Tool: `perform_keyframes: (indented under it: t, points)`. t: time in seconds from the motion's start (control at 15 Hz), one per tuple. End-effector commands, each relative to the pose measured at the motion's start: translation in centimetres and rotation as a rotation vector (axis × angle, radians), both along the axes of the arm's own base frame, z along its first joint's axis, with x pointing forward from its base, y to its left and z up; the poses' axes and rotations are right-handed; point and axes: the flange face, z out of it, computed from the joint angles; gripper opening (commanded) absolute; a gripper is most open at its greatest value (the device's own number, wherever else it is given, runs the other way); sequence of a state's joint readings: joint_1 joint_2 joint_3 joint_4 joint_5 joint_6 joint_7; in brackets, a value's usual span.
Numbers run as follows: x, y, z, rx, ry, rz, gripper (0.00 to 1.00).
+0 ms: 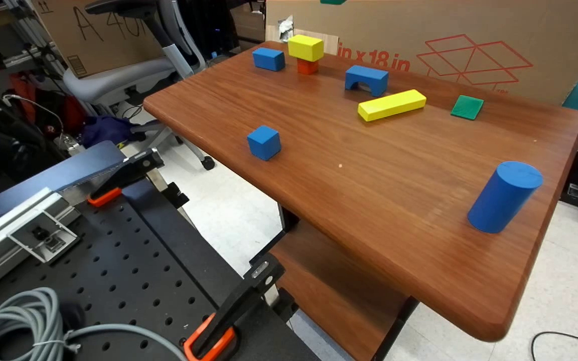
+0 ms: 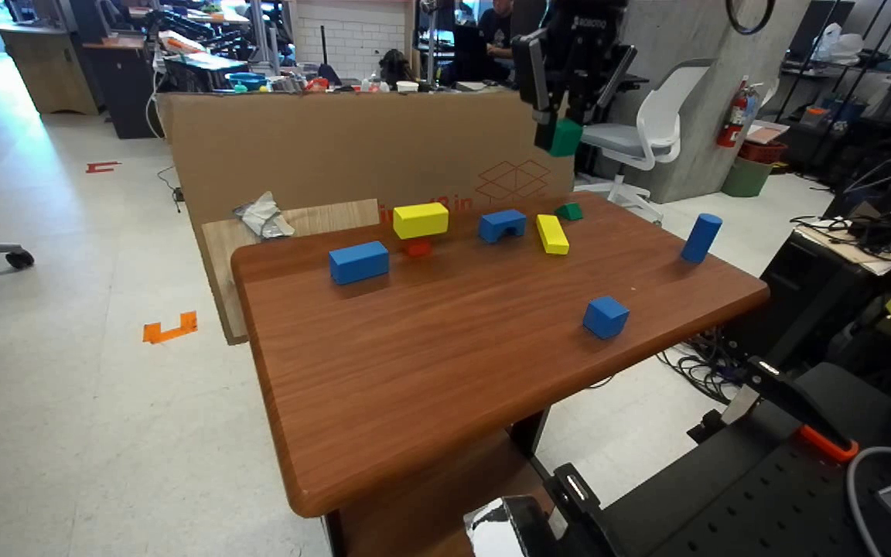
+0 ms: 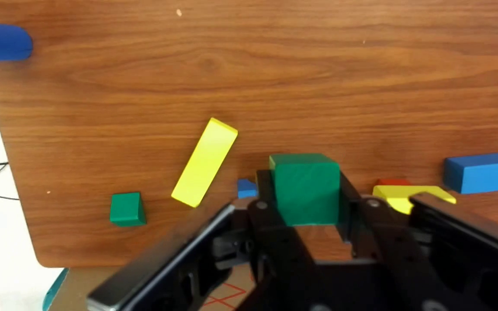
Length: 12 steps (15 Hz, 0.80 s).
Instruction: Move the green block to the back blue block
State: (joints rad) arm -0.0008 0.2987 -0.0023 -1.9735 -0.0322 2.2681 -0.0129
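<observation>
1. While the green block hangs above the brown table, the jaws of the gripper are clamped on 2 of the block's sides.
2. The oblong blue block lies on the table near a corner, well apart from the green block.
3. Just beside it, a yellow block rests on a red block.
4. A blue arch stands near a yellow bar, with a green wedge past the bar.
5. A blue cube and a blue cylinder stand near 2 different edges.
6. In both exterior views, a cardboard panel rises behind the table.
</observation>
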Motion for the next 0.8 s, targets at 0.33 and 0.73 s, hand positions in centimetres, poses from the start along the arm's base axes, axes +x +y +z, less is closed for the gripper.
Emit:
perform_keyframes:
  t: [0.33, 0.73]
  points:
    - [5.9, -1.1, -1.2, 0.007, 0.024, 0.002, 0.09]
    - [8.0, -1.2, -3.3, 0.006, 0.056, 0.007, 0.09]
